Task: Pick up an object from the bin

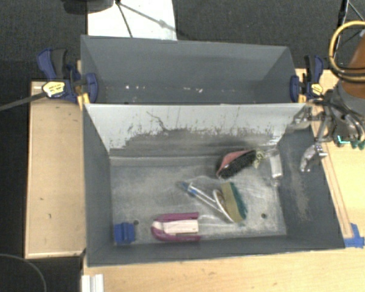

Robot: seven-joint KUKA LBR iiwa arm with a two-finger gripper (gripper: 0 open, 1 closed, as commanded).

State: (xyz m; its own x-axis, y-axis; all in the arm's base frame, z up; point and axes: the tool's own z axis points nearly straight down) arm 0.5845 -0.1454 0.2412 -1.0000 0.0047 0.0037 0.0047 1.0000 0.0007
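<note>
My gripper (310,157) hangs over the bin's right sloping wall, apart from everything on the floor. Nothing shows in it. Nearest to it, at the floor's right edge, lies a small clear, silvery piece (275,166). Left of that rests a black and pink oblong thing (236,162), tilted against the back of the floor. In the middle lies a clear plastic packet (214,198) holding a blue-tipped stick and a dark green flat piece (232,202).
A purple and white oblong thing (176,227) lies near the front wall. A small blue block (124,232) sits in the front left corner. The arm comes in over the right rim.
</note>
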